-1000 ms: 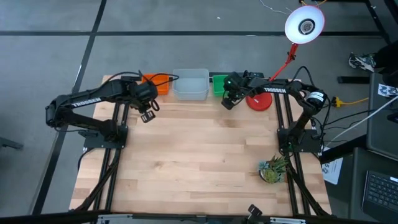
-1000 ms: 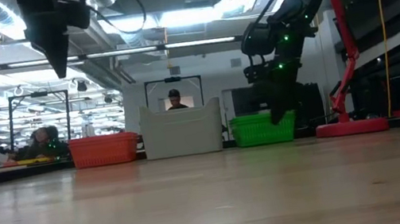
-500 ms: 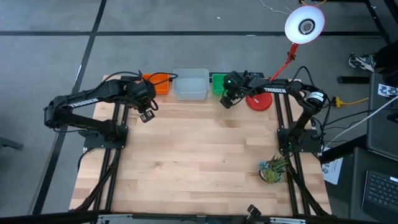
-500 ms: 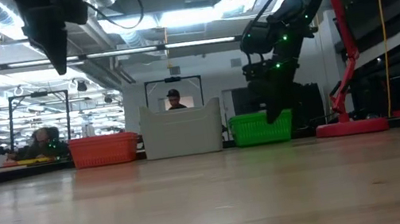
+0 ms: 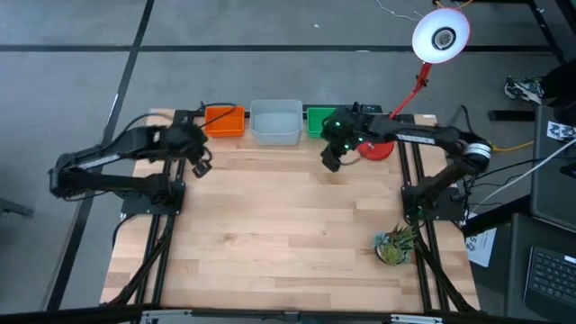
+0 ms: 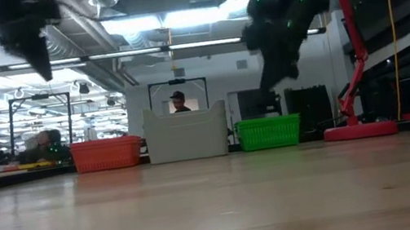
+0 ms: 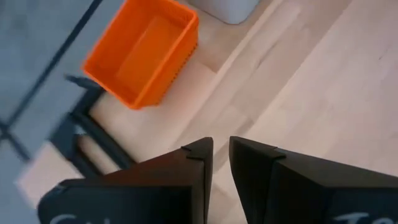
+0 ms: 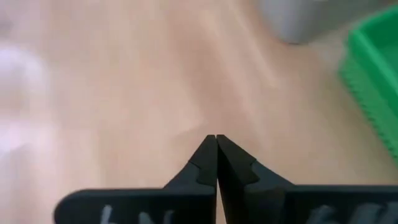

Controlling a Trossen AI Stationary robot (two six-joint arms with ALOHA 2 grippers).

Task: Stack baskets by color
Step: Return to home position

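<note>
Three baskets stand in a row on their bottoms along the table's far edge: an orange basket [image 5: 225, 121] [image 6: 107, 153] [image 7: 144, 53], a grey-white basket [image 5: 275, 122] [image 6: 186, 133] and a green basket [image 5: 316, 120] [image 6: 270, 132] [image 8: 375, 93]. My left gripper [image 5: 202, 166] [image 7: 219, 146] hovers over the table, nearer than the orange basket and to its left. Its fingers stand slightly apart with nothing between them. My right gripper [image 5: 331, 163] [image 8: 216, 138] [image 6: 266, 84] hangs shut and empty above the table, just nearer than the green basket.
A red desk lamp stands with its base [image 5: 376, 148] right of the green basket and its head [image 5: 441, 36] beyond the far edge. A potted plant [image 5: 396, 245] sits near the right edge. The bare wooden tabletop [image 5: 279, 234] stretches toward the near edge. People [image 6: 178, 101] show in the room behind.
My right gripper has risen from in front of the green basket, drawn back toward the near edge and tipped, staying shut. My left gripper has drawn back toward the table's left edge, away from the orange basket. The baskets have not moved.
</note>
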